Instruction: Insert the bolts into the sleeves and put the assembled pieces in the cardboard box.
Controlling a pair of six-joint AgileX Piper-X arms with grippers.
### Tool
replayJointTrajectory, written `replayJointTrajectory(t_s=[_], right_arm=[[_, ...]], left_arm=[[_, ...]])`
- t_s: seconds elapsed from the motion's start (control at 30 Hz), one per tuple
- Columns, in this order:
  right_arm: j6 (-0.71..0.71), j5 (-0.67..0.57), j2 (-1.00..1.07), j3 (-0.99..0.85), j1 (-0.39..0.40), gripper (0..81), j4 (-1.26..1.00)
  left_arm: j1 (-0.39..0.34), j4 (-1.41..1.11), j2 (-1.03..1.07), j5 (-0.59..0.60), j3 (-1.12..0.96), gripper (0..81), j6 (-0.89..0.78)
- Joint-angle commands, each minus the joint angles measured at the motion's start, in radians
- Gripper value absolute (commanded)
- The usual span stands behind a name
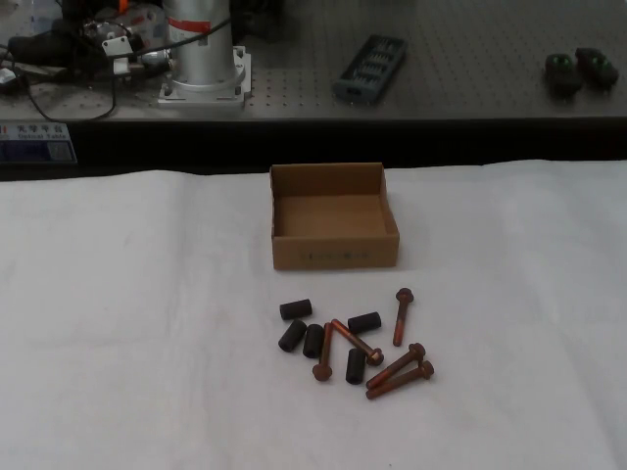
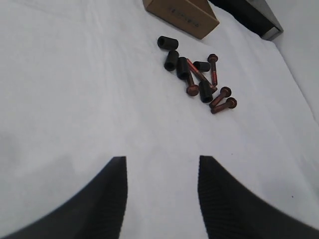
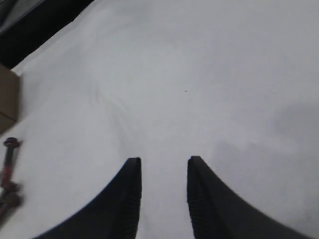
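Copper-coloured metal bolts [image 1: 400, 315] and black cylindrical sleeves [image 1: 295, 309] are lying heaped, some overlapping, near the brown cardboard box [image 1: 333, 257] on white cloth [image 1: 147, 343]. The left gripper [image 2: 162, 199] and right gripper [image 3: 163, 199] are hanging with fingers apart, holding nothing. Risk: a grab into the heap nudging neighbours, sleeves rolling off.

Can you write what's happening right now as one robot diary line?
stage: not started | bolts: loose on cloth, none in sleeves | cardboard box: empty | left gripper: open, empty | right gripper: open, empty
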Motion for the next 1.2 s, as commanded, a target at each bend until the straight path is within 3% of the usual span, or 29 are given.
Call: replayJointTrajectory(t_s=[0.0,0.2,0.5,0.6,0.7,0.9,1.03,1.17], right_arm=[[0.022,-0.059,-0.002,-0.011,-0.005,24.7,-0.078],[0.131,-0.118,0.059,-0.012,-0.005,24.7,-0.186],[0.135,-0.327,0.589,-0.249,0.023,24.7,-0.182],[0.154,-0.35,0.806,-0.364,0.124,24.7,-0.134],[0.182,-0.325,0.998,-0.476,0.282,24.7,-0.087],[0.353,-0.158,1.282,-0.661,0.549,24.7,-0.084],[0.467,-0.017,1.407,-0.758,0.625,24.7,-0.084],[0.528,0.014,1.513,-0.829,0.636,24.7,-0.084]], left_arm=[[-0.005,-0.001,-0.002,-0.01,-0.011,33.5,-0.019],[-0.005,-0.03,-0.002,-0.061,-0.011,33.5,-0.038],[-0.005,-0.056,-0.002,-0.077,-0.011,33.5,-0.085],[-0.005,-0.056,-0.002,-0.103,-0.011,33.5,-0.109],[-0.005,-0.056,-0.002,-0.111,-0.011,33.5,-0.109],[-0.005,-0.056,-0.002,-0.111,-0.011,33.5,-0.109],[-0.005,-0.056,-0.002,-0.111,-0.011,33.5,-0.133],[-0.005,-0.056,-0.002,-0.111,-0.011,33.5,-0.139]])
